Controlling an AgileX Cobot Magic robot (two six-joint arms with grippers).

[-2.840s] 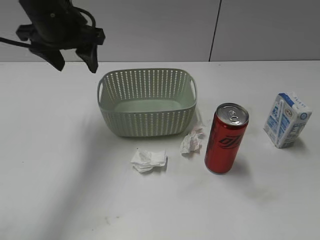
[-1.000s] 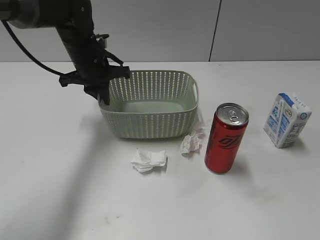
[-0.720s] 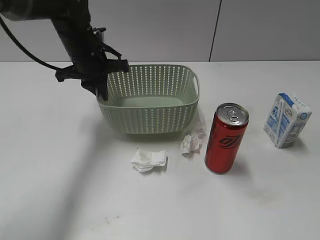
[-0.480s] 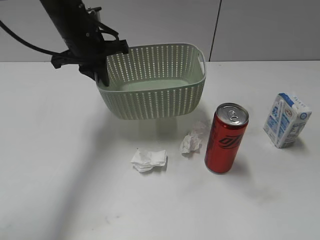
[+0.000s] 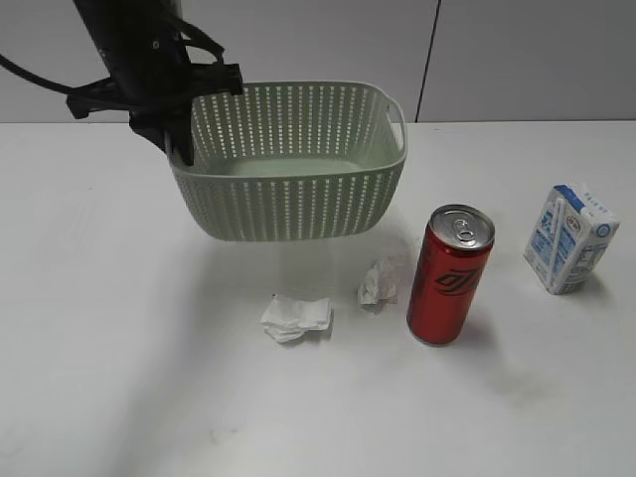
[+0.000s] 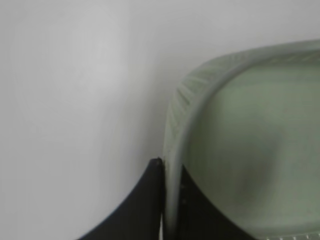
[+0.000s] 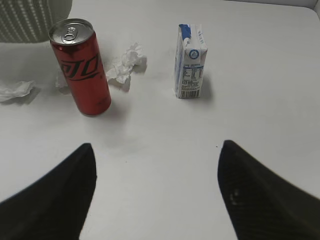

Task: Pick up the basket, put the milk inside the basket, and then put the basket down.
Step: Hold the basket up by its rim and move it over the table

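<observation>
the milk (image 7: 190, 62) stands upright on the surface (image 5: 119, 348) at the far right of the scene, its long axis vertical and its folded top uppermost. in the right wrist view it lies straight ahead of the right pincer (image 7: 155, 190), a little right of centre between the two dark tips, which are spread wide with nothing between them and well short of the carton. that arm looks the nearer one for fetching it. the can (image 5: 449, 274) stands to the carton's left, apart from it, and two crumpled tissues (image 5: 295, 317) lie on the surface further left, one just beside the can. the basket (image 5: 293, 164) hangs above the surface at the left, clear of everything, tilted slightly with its right end higher; it is empty as far as the floor can be seen. the left pincer (image 5: 169, 124) is pressed together on the basket's left rim, one finger (image 6: 145, 200) outside the wall and the other inside. the carton is well to the right of the basket, so the coming move probably turns on carrying it leftward past the can.
</observation>
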